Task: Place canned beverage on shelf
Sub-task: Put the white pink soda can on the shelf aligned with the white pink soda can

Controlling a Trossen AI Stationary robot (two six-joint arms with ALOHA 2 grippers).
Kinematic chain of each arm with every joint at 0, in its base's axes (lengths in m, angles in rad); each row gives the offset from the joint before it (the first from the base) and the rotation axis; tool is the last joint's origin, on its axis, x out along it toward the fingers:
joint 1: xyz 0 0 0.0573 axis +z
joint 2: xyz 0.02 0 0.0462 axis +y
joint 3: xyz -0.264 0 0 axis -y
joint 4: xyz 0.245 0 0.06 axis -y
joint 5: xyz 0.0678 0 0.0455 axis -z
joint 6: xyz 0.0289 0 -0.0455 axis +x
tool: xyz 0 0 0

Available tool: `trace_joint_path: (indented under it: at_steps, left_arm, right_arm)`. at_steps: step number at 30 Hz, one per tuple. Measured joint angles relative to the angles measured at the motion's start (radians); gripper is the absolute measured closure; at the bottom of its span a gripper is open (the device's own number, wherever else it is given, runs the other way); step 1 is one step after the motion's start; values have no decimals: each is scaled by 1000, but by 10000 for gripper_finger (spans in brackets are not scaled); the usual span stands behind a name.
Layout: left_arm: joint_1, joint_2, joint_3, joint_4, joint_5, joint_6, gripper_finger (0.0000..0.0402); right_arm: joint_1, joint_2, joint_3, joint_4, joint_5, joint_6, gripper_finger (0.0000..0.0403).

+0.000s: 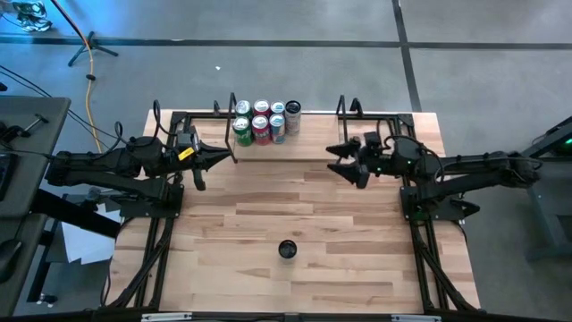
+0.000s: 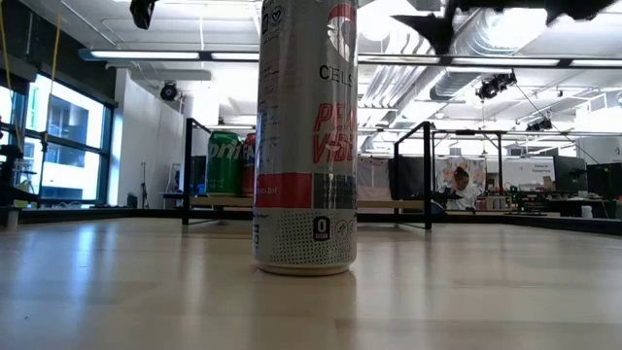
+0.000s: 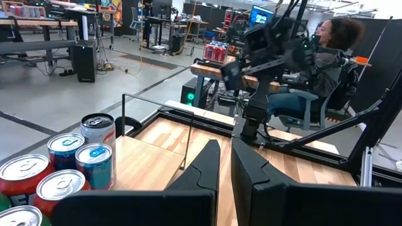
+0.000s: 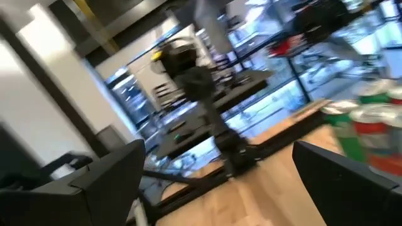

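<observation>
The one can not yet shelved stands upright, alone, on the near part of the surface, well apart from both arms. The shelf runs along the far edge, with a cluster of cans packed toward its left end and bare board to their right.

The right tool hangs near the shelf with its jaws spread wide and nothing between them; the left tool waits just beside the cluster, pinched shut and empty.

The can is tall and slim, so I'd worry about a tip-over: a finger clipping its side on the way down could knock it rolling. At the shelf, setting it too near the cluster could jostle those cans, and the black wire upright at the right end could snag the arm.
</observation>
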Motion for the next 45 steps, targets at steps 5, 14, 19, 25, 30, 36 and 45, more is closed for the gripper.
trace_joint_path:
  at_steps: [5, 14, 19, 25, 30, 36, 45]
  left_arm:
    - [0, 0, 0, 0, 0, 0, 398]
    - [0, 0, 0, 0, 5, -3, 398]
    - [0, 0, 0, 0, 5, -20, 398]
    - [0, 0, 0, 0, 5, -28, 398]
    - [0, 0, 0, 0, 5, -35, 398]
    - [0, 0, 0, 0, 5, -53, 398]
    - [0, 0, 0, 0, 5, -53, 398]
  right_arm:
    - [64, 139, 180, -100, -42, -113, 13]
    - [145, 376, 554, -360, -194, -241, 13]
    - [184, 494, 709, -511, -245, -308, 13]
    - [231, 631, 807, -688, -270, -408, 13]
    - [266, 738, 821, -730, -323, -413, 13]
    - [301, 845, 821, -748, -411, -414, 13]
    - [357, 914, 822, -780, -359, -531, 13]
